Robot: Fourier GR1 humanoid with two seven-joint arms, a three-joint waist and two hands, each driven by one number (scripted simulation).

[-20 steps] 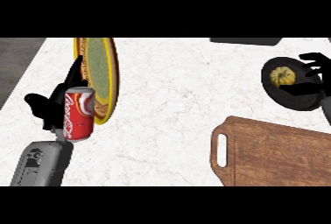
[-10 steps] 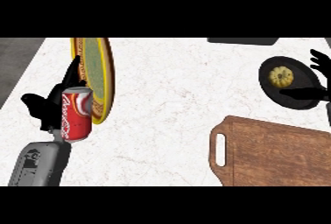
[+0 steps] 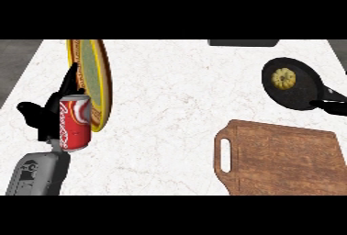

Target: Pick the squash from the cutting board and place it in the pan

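The yellow squash (image 3: 283, 79) lies inside the black pan (image 3: 300, 98) at the far right of the counter. Just below the pan's handle, at the view's right edge, only a small part of my right hand (image 3: 333, 106) shows; it is open, holds nothing and is apart from the squash. The brown wooden cutting board (image 3: 284, 158) at the lower right has nothing on it. My left hand (image 3: 45, 114) is closed around a red can at the left, thumb up, partly hidden behind it.
A red soda can (image 3: 75, 122) is held in my left hand. Beside it is a green plate (image 3: 92, 82) with a yellow rim. A dark object (image 3: 243, 42) sits at the counter's far edge. White marble counter (image 3: 169, 101) spreads between plate and pan.
My right hand has drawn back from over the pan toward the right edge, uncovering the squash in the pan. The left hand has not moved.
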